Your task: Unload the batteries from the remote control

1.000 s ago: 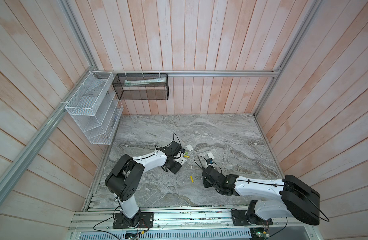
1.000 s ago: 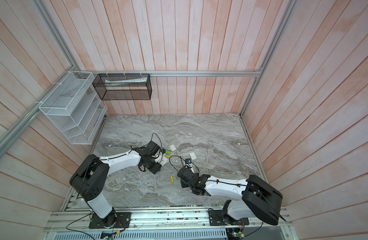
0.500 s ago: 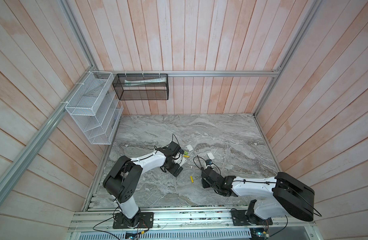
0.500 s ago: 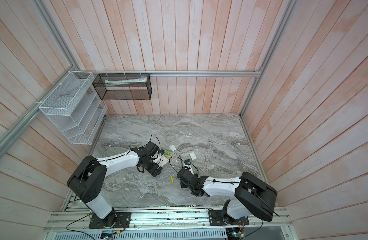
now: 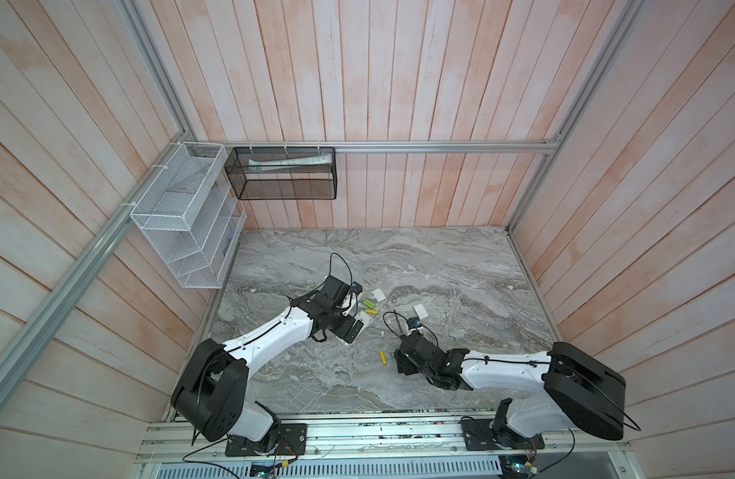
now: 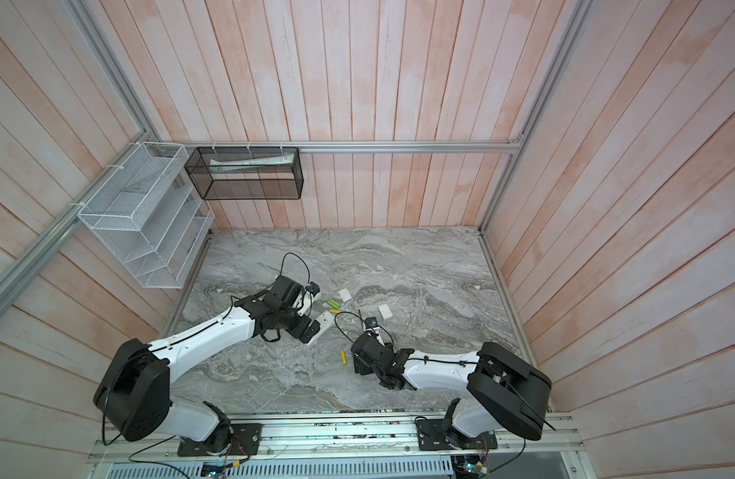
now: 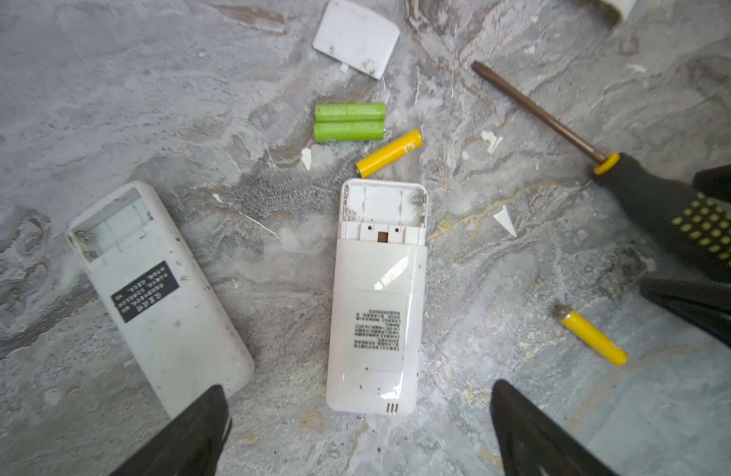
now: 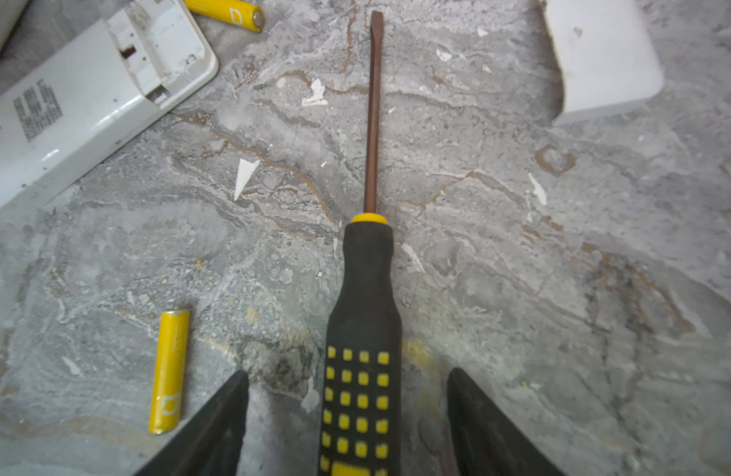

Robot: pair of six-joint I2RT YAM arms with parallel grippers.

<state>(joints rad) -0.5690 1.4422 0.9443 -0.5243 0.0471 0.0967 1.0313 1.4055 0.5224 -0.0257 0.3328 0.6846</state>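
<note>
Left wrist view looks down on a glossy white remote (image 7: 376, 313) lying back-up on the grey, veined stone-look worktop (image 7: 108, 103), its ribbed battery bay (image 7: 383, 206) bare. Two smooth lime green batteries (image 7: 349, 112) lie side by side and touching, just past the bay. A yellow battery (image 7: 389, 158) lies slanted between them and the remote. A second yellow battery (image 7: 590, 337) lies well apart, near the screwdriver. The left pincer (image 7: 355, 385) stands released, its dark tapered fingers spread wide either side of the remote's near end, holding nothing. A scuffed matt remote (image 7: 162, 296) with a black label lies beside it. Right wrist view shows the right pincer (image 8: 347, 373) released too, its fingers clear of the screwdriver (image 8: 364, 309), which has a rubbery black handle studded with yellow squares and a slim brown flat-tipped shaft.
</note>
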